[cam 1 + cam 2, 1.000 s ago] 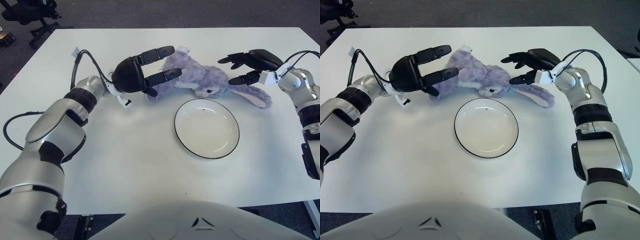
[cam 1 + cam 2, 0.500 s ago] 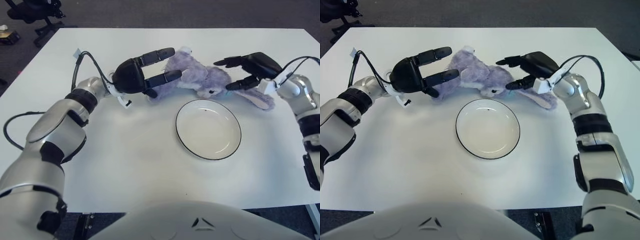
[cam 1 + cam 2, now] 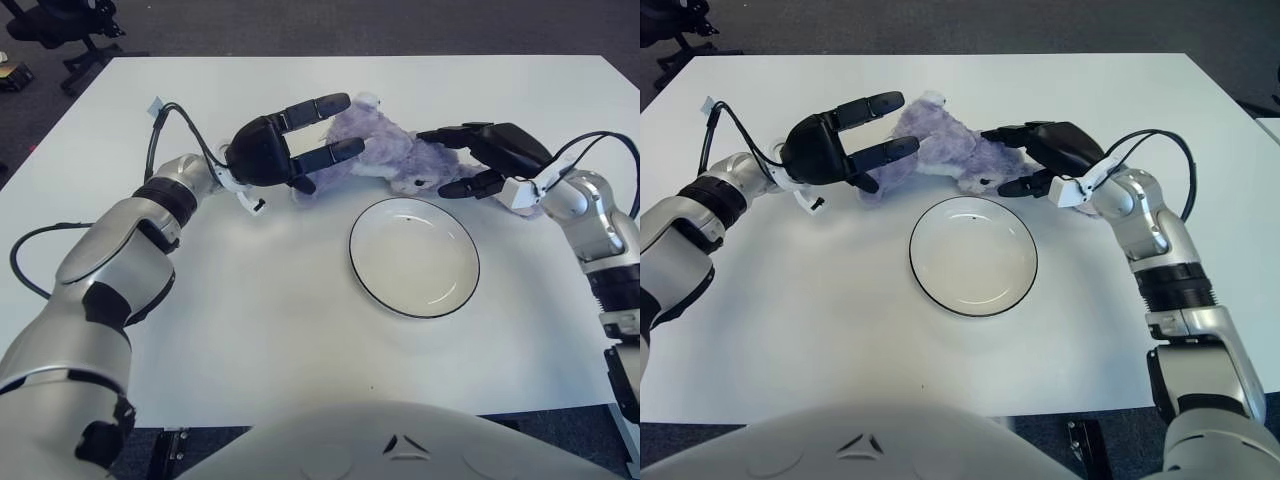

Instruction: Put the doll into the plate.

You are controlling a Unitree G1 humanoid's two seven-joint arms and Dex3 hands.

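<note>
Lying on the white table (image 3: 250, 330) just beyond the plate (image 3: 413, 256), your purple doll (image 3: 395, 158) sits between both hands. Your left hand (image 3: 290, 142) has its fingers spread around the doll's left end, and your right hand (image 3: 478, 160) is open over its head, neither closed.

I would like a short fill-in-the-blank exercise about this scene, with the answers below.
1. The plate on the white table holds ____.
2. The purple plush rabbit lies ____ the plate.
3. The left hand and right hand reach it from ____ sides.

Answers: nothing; behind; opposite
</note>
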